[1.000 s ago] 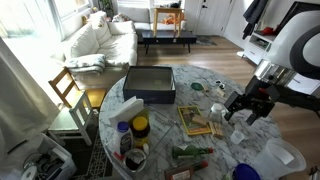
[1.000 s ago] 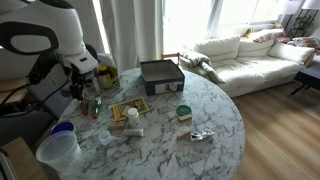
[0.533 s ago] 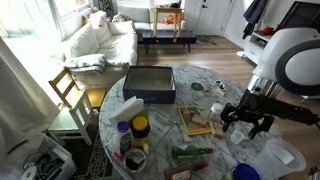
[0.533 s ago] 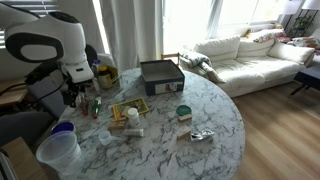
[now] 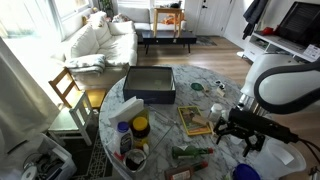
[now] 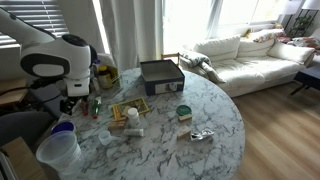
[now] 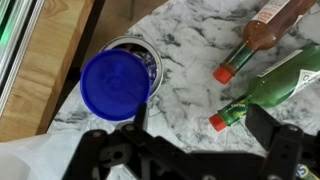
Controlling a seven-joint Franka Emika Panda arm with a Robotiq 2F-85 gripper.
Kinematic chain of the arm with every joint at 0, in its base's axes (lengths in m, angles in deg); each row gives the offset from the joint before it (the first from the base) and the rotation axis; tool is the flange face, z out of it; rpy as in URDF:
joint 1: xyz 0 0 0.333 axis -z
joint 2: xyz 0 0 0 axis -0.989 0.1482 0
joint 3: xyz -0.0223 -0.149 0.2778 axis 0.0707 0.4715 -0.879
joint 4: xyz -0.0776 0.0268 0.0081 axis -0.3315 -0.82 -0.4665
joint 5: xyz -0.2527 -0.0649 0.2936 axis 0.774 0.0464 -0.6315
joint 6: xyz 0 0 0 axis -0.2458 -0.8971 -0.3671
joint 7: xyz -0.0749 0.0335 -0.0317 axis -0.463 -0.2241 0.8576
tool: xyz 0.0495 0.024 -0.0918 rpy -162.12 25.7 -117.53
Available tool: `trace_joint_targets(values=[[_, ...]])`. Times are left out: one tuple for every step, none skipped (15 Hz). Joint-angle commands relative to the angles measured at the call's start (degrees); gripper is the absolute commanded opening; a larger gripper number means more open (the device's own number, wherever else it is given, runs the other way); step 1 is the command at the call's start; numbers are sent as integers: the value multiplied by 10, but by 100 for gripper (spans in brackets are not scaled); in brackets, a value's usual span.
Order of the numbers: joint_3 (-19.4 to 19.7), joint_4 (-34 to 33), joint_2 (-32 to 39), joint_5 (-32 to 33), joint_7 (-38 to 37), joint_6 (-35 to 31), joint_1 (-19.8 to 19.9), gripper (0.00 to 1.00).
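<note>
My gripper [image 7: 200, 126] hangs open above the marble table [image 7: 185, 50] with nothing between its fingers. In the wrist view a green bottle [image 7: 278, 85] with a red cap lies just past the right finger, its cap close to the gap. A red sauce bottle [image 7: 262, 28] lies beyond it. To the left stands a round tin [image 7: 148, 58] with a blue lid [image 7: 115, 85] leaning over it. In both exterior views the gripper [image 5: 243, 133] [image 6: 72, 100] hovers near the table's edge, beside the bottles [image 6: 97, 105] and the blue lid [image 6: 63, 128].
A dark box [image 5: 150, 83] sits at the table's far edge, with a book [image 5: 194, 120] and a green lid [image 6: 183, 112] nearby. A clear plastic tub [image 6: 58, 150] stands at the edge. A yellow-lidded jar [image 5: 141, 127] and a white bottle [image 5: 122, 140] stand on the other side. A sofa [image 6: 250, 55] is behind.
The arm has swung down along the table's edge toward the blue-lidded tin and the bottles. The jaws have stayed open. Nothing on the table has moved.
</note>
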Motion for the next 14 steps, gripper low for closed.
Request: trace_joint_targets(values=[[7,0,3,0,-4,-1,-7,100],[7,0,4,-1,-5,-2,-7,100],[7,-1,4,-1,-6,-2,-7,100],[15,-7,20,-30,9,4,-9,100],[25,-13,37,-85,47,3,-15,100],[26,-13,47,-114,53,-12,-17,100],[28,-17,60,-150,56,-13,-15,100],[29,-20,73,-181,56,-14,-13,100],[28,-22,85,-207,55,-21,-11,100],[29,-24,98,-228,56,-27,-10,100],[29,-27,109,-249,54,-32,-9,100],[30,-31,121,-271,60,-37,-9,100],[30,-36,129,-300,69,-41,-9,100],[29,-39,139,-331,77,-52,-10,100]])
